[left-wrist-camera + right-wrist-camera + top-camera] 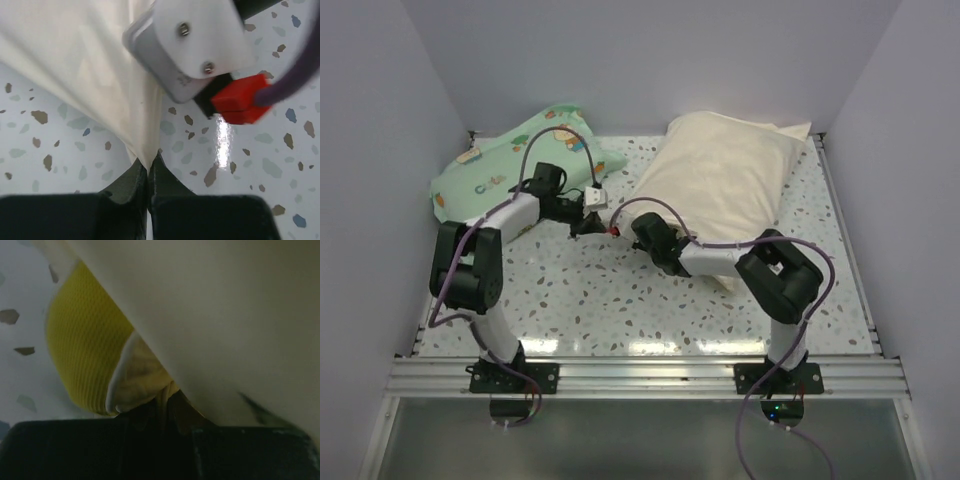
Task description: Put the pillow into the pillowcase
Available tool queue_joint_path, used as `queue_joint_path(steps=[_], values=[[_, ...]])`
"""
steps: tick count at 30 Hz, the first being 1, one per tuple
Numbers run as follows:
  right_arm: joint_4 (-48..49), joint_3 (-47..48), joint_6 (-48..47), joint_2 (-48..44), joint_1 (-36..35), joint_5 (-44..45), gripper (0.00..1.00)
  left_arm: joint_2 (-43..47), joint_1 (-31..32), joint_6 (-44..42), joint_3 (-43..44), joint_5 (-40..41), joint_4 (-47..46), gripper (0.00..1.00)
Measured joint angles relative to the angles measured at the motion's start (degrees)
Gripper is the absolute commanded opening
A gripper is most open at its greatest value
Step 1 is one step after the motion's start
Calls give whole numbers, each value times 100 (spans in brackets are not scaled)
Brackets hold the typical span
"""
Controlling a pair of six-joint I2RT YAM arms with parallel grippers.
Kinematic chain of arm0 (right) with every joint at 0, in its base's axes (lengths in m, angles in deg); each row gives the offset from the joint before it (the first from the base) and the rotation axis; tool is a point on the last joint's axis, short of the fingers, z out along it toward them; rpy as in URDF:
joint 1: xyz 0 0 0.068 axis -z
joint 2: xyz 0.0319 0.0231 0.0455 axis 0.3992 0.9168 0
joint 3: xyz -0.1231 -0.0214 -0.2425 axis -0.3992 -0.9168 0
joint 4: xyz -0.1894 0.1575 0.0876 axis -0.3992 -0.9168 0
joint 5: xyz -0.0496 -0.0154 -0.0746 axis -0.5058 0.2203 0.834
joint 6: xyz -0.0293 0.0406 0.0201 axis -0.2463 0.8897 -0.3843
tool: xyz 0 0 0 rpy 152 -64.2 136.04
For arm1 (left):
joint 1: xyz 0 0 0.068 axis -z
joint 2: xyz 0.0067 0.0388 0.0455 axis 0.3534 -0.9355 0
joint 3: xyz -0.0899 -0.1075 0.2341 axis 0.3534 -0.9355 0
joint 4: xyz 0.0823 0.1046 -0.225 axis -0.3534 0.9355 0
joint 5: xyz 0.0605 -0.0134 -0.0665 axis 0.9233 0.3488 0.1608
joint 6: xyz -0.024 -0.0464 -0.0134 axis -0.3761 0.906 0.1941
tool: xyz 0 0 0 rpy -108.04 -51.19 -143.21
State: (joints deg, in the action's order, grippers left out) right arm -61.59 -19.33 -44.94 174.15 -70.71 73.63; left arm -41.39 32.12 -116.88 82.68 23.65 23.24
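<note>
We see the left gripper (148, 166) pinched tight on a fold of the pillowcase (720, 175), the thin cloth running taut up from its fingers. The right gripper (167, 400) is clamped too, on a corner of the pillow (85, 355), whose yellow edge peeks out from under the draped cloth. From above, the bulging pillowcase lies at the back right of the table (620, 300), with both grippers at its near-left corner and the green pillow (510, 165) at the back left.
</note>
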Motion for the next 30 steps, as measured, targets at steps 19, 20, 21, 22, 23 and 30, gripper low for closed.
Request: queue_joint_path(steps=[19,20,21,22,23,30], values=[[-3294,1067,1794,-3244,374,-2684,83,2041,-555,1204,-962,951,-337,78],[-3412,1060,1869,-3558,544,-2826,83,2234,-341,1211,-977,1193,-481,95],[-3504,1034,1941,-3884,774,-3012,84,2420,-74,1180,-1012,1440,-662,100],[-3615,964,2026,-4240,1045,-3123,84,2573,214,1198,-1045,1620,-807,100],[-3716,879,2105,-4507,1259,-3198,85,2704,549,1202,-1095,1794,-944,100],[-4509,308,2677,-4824,2837,-3510,86,2321,3521,953,-1357,3810,-1974,100]])
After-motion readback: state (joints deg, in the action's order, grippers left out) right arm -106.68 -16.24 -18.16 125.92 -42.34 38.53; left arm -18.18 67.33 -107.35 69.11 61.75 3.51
